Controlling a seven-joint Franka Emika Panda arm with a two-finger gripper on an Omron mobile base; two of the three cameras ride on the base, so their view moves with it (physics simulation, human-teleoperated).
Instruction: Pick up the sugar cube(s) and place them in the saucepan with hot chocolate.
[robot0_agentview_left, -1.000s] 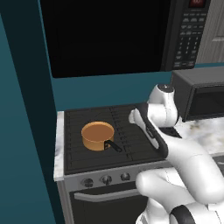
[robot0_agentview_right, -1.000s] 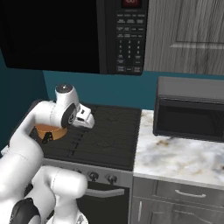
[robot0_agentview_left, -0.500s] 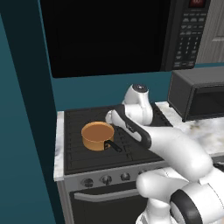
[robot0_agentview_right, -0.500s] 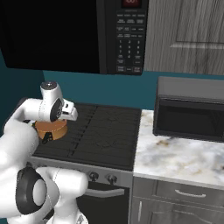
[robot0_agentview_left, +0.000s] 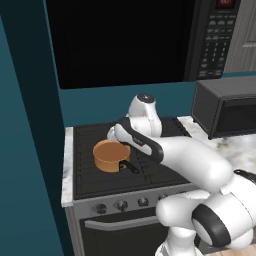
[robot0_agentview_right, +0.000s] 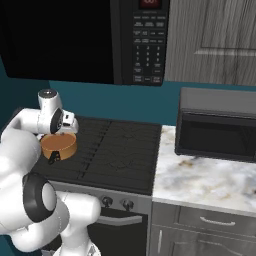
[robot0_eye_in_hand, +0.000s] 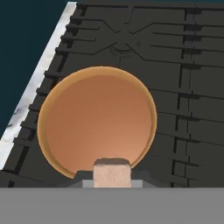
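Here, carry phase near its end, by the look of it. Saucepan (robot0_agentview_left: 111, 155) seated on the front-left burner of the black stovetop (robot0_agentview_left: 90, 175), short black handle pointing toward the oven front; brown hot chocolate filling the bowl in the hand view (robot0_eye_in_hand: 98, 127). Likely parked on that burner simply as the drink's heating spot, well within reach of the arm.

Gripper (robot0_eye_in_hand: 112, 177) held over the near rim of the saucepan, hand tilted so the camera looks down into the liquid. Wrist visible just behind and above the pan from the left base view, and touching-close to its rim from the right base view (robot0_agentview_right: 59, 145). Position reads as chosen for a drop: cube lined up over the pan's inner edge rather than dead centre.

Jaws drawn narrow, pinching a pale tan sugar cube (robot0_eye_in_hand: 112, 172) between the two dark tips; cube square-on, top face level, sides gripped flush. No gap seen between pads and cube.

Judgement: release still pending; slight push further over the liquid would reduce the risk of the cube clipping the rim. Countertop microwave (robot0_agentview_right: 217, 125) well apart, on the marble counter (robot0_agentview_right: 200, 180).
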